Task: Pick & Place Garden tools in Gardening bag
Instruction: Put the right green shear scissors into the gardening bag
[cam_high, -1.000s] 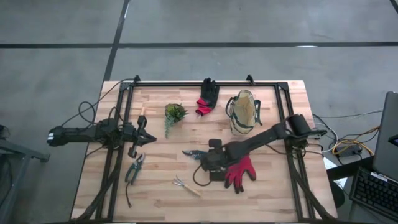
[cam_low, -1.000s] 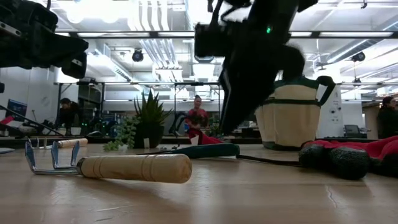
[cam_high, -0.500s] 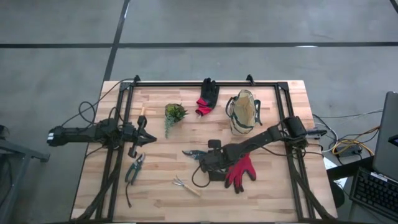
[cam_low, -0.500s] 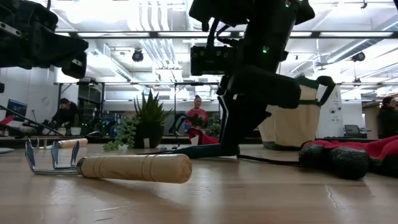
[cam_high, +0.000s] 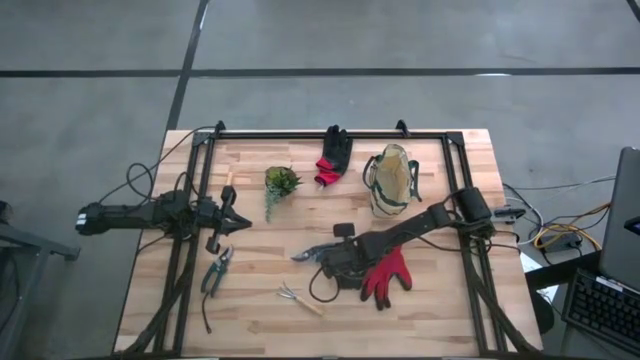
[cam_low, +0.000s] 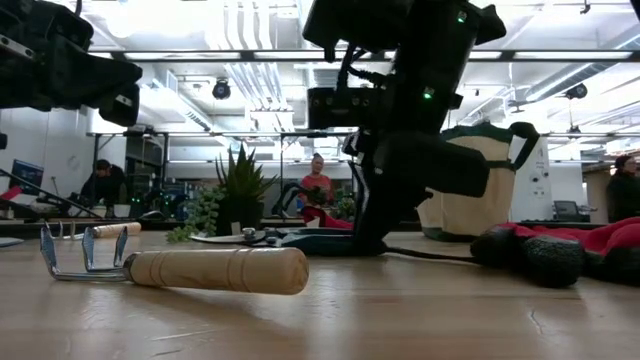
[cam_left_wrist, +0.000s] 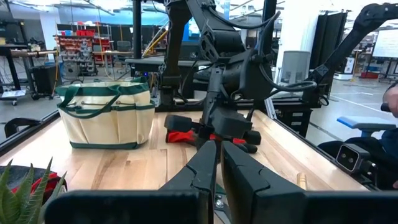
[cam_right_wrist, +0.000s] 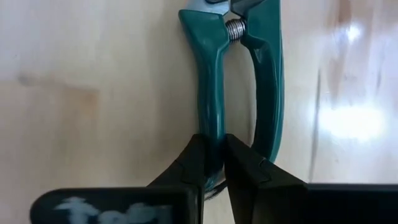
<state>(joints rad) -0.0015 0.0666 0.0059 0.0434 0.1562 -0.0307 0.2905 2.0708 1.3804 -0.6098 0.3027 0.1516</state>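
Overall, the wooden table (cam_high: 250, 290) carries every item, with the right arm reaching in low over its middle and the left arm waiting at the left edge.

The gardening bag (cam_high: 391, 179) stands upright toward the far right side of the table, mouth up, dark green handles showing; the low view shows it behind the right arm (cam_low: 480, 180).

The red glove (cam_high: 388, 277) lies flat on the near right part of the table, just beside the right gripper. The black-and-red glove (cam_high: 332, 155) lies at the far edge, left of the bag. A small leafy plant (cam_high: 281, 183) stands left of that glove.

The green-handled pruners (cam_right_wrist: 214, 81) lie on the wood at mid-table, blades pointing left in the overhead view. The right gripper (cam_right_wrist: 211, 163) is down at the table on them, its fingers pressed together on one handle; the other handle lies free beside the fingers.

The dark-handled pruners (cam_high: 216, 271) lie at the near left, beside the frame rail. The hand fork (cam_high: 298, 298) lies at the near centre, well apart from the bag.

The left gripper (cam_high: 232, 214) hovers above the left side of the table, its fingers pressed together, holding nothing.
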